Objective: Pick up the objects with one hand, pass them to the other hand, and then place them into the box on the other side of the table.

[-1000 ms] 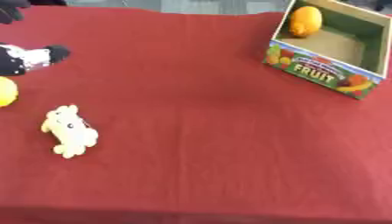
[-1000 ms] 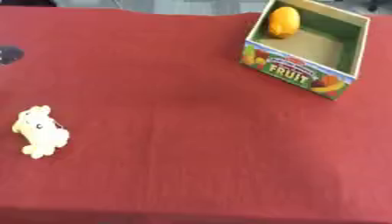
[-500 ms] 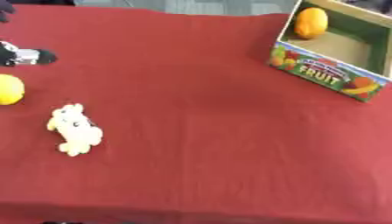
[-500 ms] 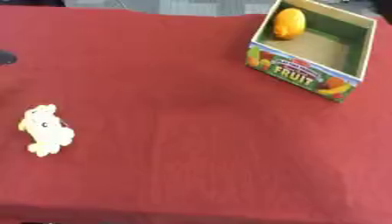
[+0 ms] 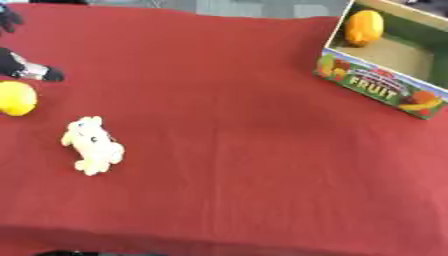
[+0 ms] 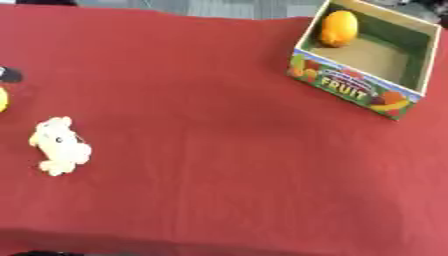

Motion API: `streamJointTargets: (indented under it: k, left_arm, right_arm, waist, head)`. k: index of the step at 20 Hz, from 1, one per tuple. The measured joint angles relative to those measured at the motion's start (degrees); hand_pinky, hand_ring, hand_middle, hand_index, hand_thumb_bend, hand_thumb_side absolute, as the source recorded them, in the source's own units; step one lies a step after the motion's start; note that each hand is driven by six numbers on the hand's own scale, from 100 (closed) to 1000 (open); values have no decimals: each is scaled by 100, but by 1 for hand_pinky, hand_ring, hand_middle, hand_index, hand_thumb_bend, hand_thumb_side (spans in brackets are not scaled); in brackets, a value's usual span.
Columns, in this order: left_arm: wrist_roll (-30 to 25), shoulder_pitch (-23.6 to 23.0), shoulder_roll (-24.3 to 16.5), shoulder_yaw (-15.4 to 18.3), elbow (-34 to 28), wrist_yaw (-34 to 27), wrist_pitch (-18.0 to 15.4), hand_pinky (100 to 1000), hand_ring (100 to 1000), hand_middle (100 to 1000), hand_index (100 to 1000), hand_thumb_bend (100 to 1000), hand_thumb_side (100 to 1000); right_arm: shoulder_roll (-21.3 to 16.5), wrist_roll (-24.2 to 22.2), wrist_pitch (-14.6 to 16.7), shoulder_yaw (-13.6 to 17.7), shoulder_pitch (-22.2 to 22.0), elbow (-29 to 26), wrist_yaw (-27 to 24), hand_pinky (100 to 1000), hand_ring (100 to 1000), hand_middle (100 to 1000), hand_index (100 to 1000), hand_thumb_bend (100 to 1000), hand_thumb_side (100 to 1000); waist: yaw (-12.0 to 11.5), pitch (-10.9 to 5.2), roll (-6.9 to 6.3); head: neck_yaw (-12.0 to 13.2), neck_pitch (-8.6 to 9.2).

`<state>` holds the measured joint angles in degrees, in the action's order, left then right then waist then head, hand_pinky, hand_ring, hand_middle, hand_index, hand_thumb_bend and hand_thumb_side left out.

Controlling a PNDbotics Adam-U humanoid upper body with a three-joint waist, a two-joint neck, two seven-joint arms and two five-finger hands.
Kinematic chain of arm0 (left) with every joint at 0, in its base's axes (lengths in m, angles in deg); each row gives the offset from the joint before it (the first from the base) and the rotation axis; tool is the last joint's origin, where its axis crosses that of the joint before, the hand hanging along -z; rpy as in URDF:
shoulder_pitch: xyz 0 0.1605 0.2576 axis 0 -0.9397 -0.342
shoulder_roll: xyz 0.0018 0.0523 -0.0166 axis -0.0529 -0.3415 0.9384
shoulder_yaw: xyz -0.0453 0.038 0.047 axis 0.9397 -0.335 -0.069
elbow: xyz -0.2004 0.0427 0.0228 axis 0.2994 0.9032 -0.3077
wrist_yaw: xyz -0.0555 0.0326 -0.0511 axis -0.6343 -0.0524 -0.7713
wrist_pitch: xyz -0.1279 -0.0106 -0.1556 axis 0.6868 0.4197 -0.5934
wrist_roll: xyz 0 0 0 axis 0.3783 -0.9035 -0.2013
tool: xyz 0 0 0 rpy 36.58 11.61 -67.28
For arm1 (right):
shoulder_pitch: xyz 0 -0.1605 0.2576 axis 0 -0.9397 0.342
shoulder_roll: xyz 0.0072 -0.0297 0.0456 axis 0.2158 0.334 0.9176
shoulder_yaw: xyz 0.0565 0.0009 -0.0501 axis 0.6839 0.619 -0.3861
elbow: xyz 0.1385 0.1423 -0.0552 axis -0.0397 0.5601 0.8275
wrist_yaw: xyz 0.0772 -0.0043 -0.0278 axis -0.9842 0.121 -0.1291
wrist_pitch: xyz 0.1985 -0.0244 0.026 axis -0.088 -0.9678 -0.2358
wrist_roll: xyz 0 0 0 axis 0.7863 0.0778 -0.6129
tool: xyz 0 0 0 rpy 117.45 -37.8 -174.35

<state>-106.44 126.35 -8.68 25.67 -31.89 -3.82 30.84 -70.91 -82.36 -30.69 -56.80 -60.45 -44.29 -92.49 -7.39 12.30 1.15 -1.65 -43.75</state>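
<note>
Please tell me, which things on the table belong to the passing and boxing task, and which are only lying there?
Belong to the job:
- yellow fruit at the left edge
- cream plush toy
- fruit box at the far right
- orange fruit already in the box
- left robot hand, beside the yellow fruit

Only lying there:
- red tablecloth

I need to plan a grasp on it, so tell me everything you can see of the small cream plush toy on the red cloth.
The cream plush toy is a small soft animal with fuzzy-looking fabric, a rounded head with dark dots, and stubby limbs. It lies flat on the red tablecloth at the table's left, head toward the far side. Nothing touches it but the cloth; the yellow fruit and the left hand sit apart, farther back.
</note>
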Motion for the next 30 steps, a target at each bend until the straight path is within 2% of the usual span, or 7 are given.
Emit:
streamJointTargets:
  k: [7, 11, 18, 20, 21, 26, 30]
  left_arm:
    - [-564, 155, -101, -7, 245, 300, -88, 826, 794, 753, 854, 946, 413]
    - [-980, 242, -148, -6, 468, 603, -144, 836, 799, 759, 851, 974, 404]
    - [-1335, 242, -270, 39, 617, 1019, -485, 843, 804, 764, 846, 988, 405]
    - [-1420, 231, -302, 70, 618, 1063, -533, 844, 806, 766, 845, 1000, 404]
    - [-1476, 218, -315, 77, 619, 1093, -527, 846, 805, 767, 841, 1000, 390]
    - [-1519, 155, -366, 106, 726, 1222, -570, 845, 806, 768, 835, 984, 386]
    - [-1530, 144, -366, 105, 879, 1262, -581, 838, 803, 767, 823, 933, 354]
  right_arm:
    - [-81, 205, 111, 601, -650, -7, -107, 961, 1000, 823, 967, 100, 524]
    - [-80, 288, 141, 765, -865, 6, -92, 961, 1000, 820, 971, 100, 523]
    - [69, 533, 27, 1093, -1175, 65, -36, 963, 1000, 823, 976, 100, 526]
    - [99, 613, -23, 1170, -1140, 144, 33, 964, 1000, 823, 976, 100, 552]
    - [104, 648, -58, 1195, -1070, 214, 83, 964, 1000, 822, 976, 100, 527]
    - [110, 703, -186, 1217, -735, 613, 340, 964, 1000, 820, 975, 100, 528]
    - [126, 679, -208, 1223, -698, 792, 473, 964, 1000, 818, 975, 100, 529]
  waist:
    - [40, 34, 29]
    - [62, 41, 28]
    - [72, 57, 27]
    - [72, 57, 26]
    - [73, 57, 25]
    - [78, 57, 10]
    - [110, 84, 11]
  head:
    - [177, 0]
    - [264, 1]
    - [393, 2]
    - [424, 2]
    - [443, 3]
    - [511, 8]
    - [539, 27]
